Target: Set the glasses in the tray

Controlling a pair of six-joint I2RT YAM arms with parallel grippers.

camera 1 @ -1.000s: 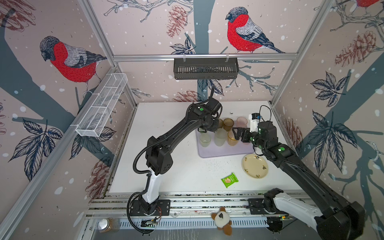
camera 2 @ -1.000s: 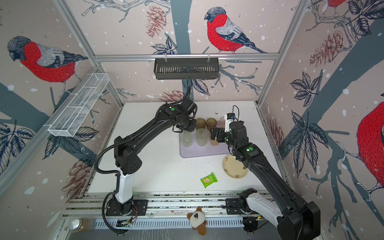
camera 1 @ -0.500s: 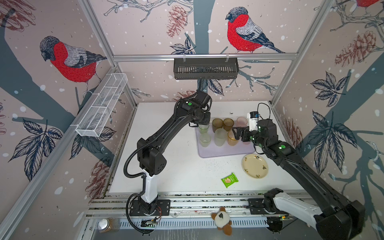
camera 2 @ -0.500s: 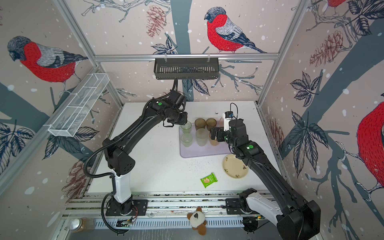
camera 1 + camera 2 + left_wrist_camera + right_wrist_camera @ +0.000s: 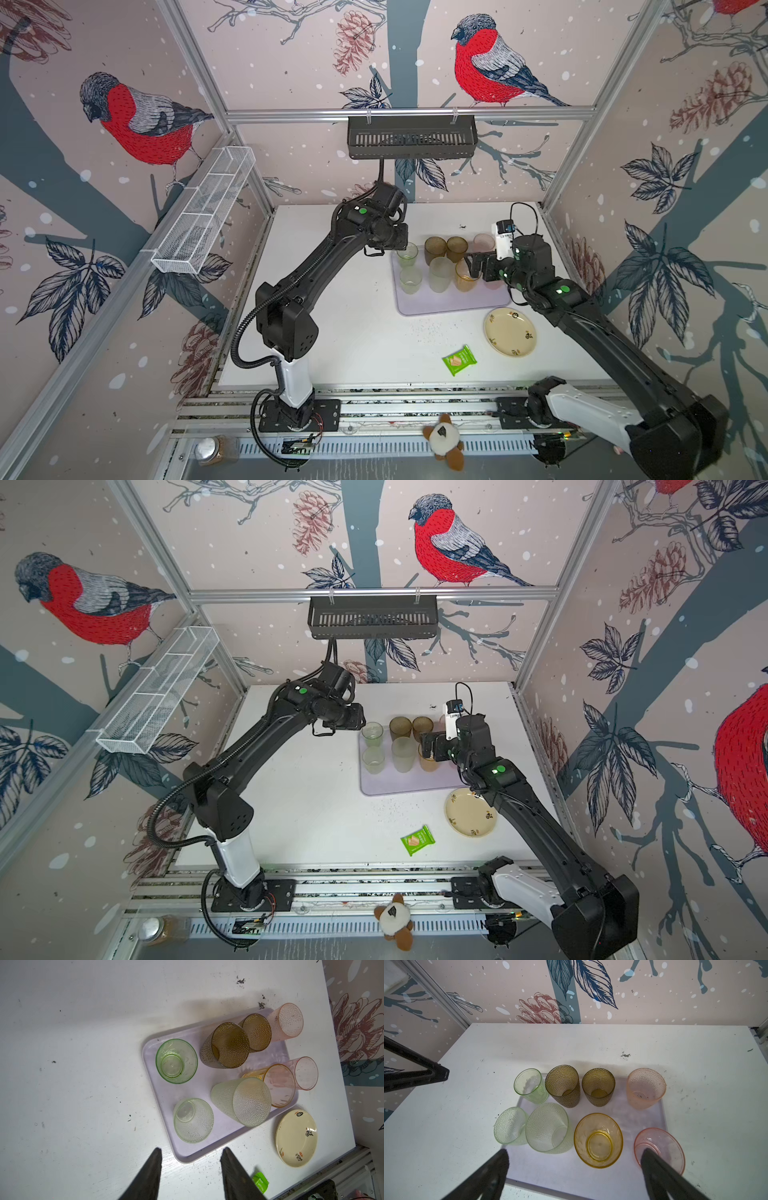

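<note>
The right gripper is hovering over the tray toward the table's right edge, jaws spread wide and empty above the glasses standing in it, while the left gripper is hanging by its far-left corner, jaws parted, empty.

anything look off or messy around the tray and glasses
The glasses all stand upright. Two oddities: dark specks inside the dimpled pink glass at the tray's far right corner, and dark crumbs scattered on the table off its near edge.
</note>
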